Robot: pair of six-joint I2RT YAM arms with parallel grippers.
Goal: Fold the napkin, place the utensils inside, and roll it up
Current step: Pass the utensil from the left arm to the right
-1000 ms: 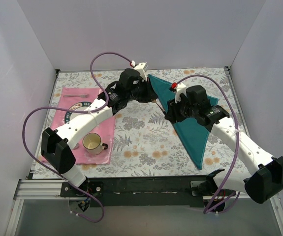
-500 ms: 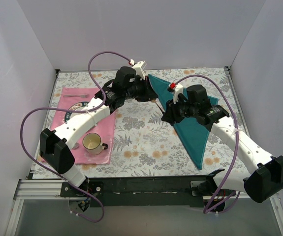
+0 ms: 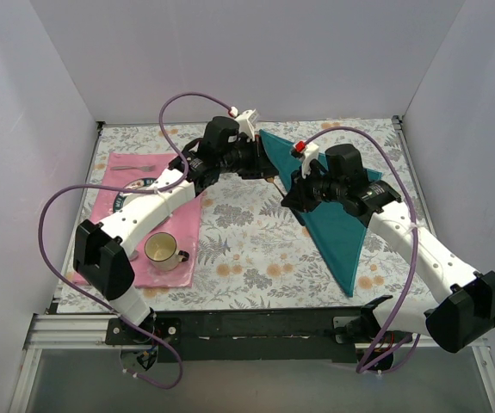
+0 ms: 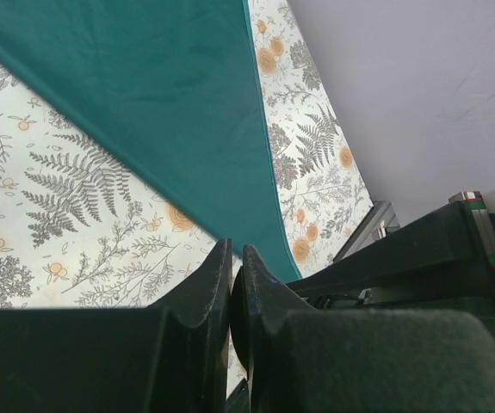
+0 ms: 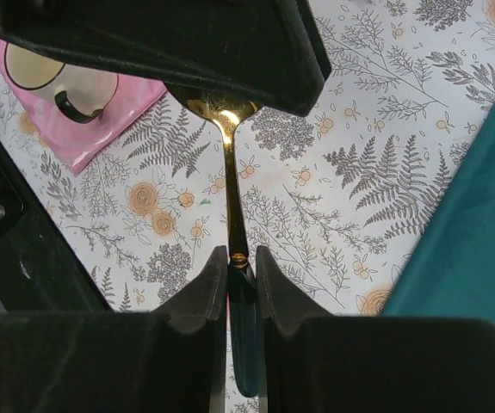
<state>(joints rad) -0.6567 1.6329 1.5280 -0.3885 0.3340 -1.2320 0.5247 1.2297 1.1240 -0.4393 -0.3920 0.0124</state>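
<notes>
Folded napkin (image 3: 337,225), nothing yet placed or rolled.
A spoon (image 5: 229,185) was gripped by the right pincer (image 5: 240,256) just beside the napkin; the left pincer (image 4: 236,255) was clenched on the spoon too.

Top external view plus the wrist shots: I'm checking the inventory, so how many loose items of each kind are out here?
Napkin: 1
Placemat: 1
Mug: 1
Utensils: 2, a spoon in the right claw and a slim piece on the placemat
Round dark item, partly hidden: 1
Total: 6
</notes>
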